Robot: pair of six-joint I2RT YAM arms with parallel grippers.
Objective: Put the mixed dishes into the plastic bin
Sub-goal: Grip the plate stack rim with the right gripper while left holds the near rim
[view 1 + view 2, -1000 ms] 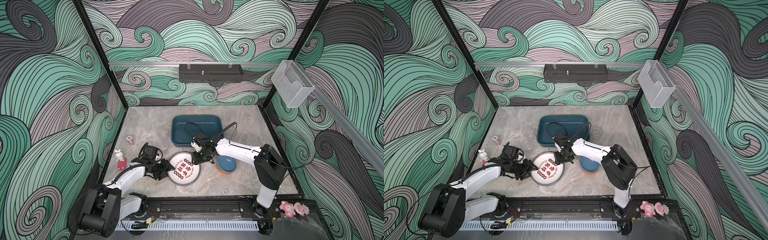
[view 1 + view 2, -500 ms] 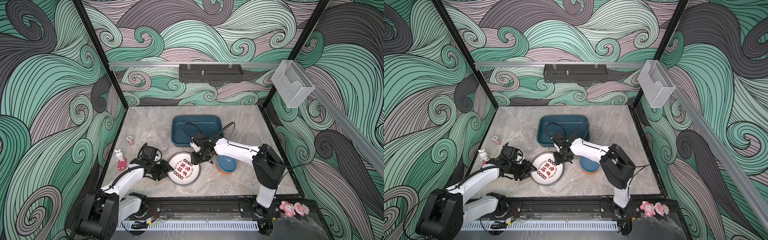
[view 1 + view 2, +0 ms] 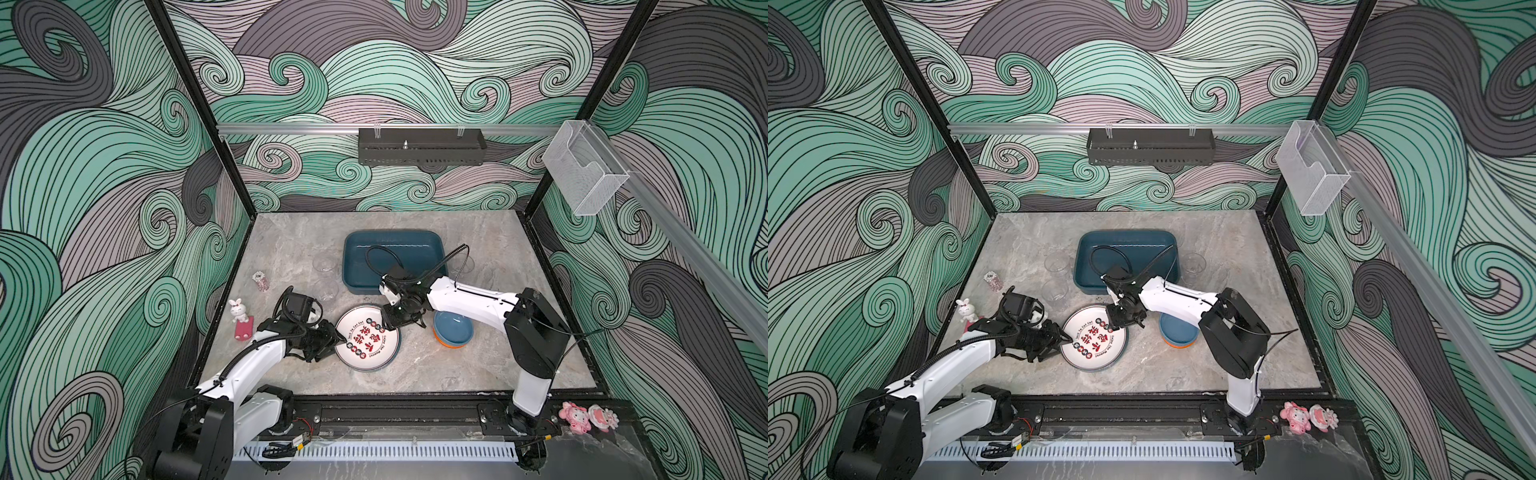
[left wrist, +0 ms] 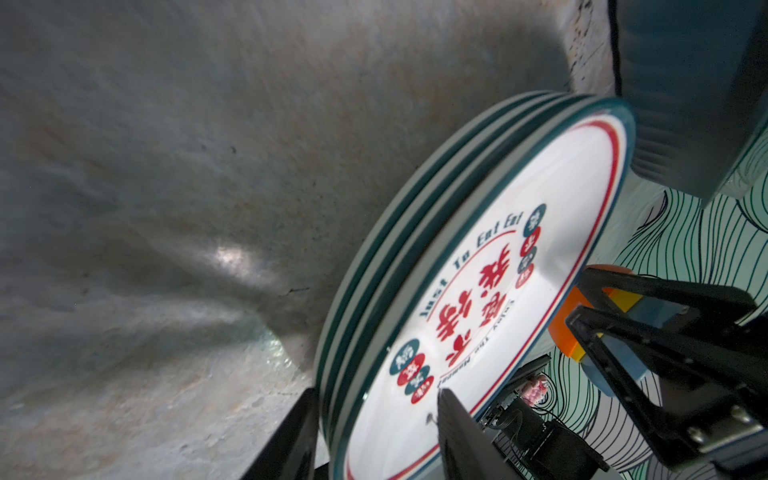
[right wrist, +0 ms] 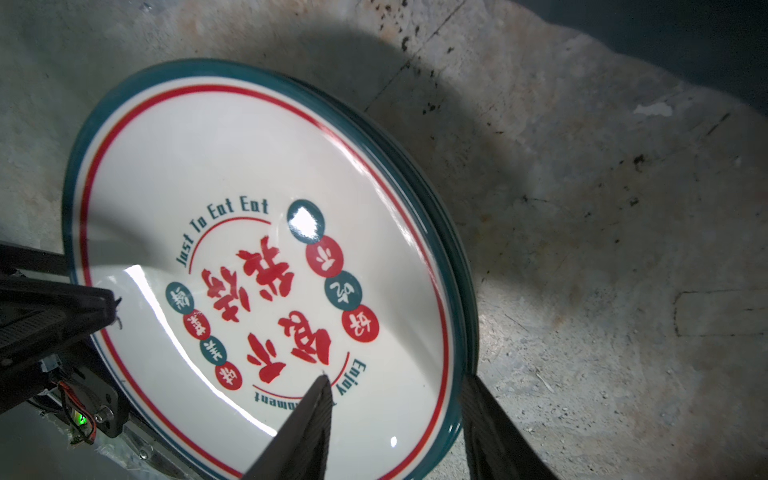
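A stack of white dark-rimmed plates [image 3: 368, 343] [image 3: 1094, 343] with red characters lies on the stone table near the front. My left gripper [image 3: 338, 338] [image 4: 376, 392] is at its left rim, one finger under the stack and one on the top plate [image 4: 478, 291], not yet shut on it. My right gripper [image 3: 388, 326] [image 5: 395, 377] is at the far right rim the same way, part open around the plates [image 5: 249, 208]. Stacked blue and orange bowls [image 3: 455, 332] sit to the right. The teal plastic bin [image 3: 357, 266] [image 3: 1125, 232] stands behind. Clear tumblers [image 3: 324, 264] [image 3: 326, 291] [image 3: 463, 266] flank it.
A white rabbit figurine [image 3: 239, 311] on a red block and a small chip stack [image 3: 261, 280] stand at the left. A black perforated tray [image 3: 422, 147] hangs on the back wall, a white wire-mesh box [image 3: 584, 172] on the right rail. The right arm's cable loops over the bin.
My left gripper's jaws have narrowed around the plates' left rim. The right gripper has stayed in place at the far rim. The plates have hardly moved.
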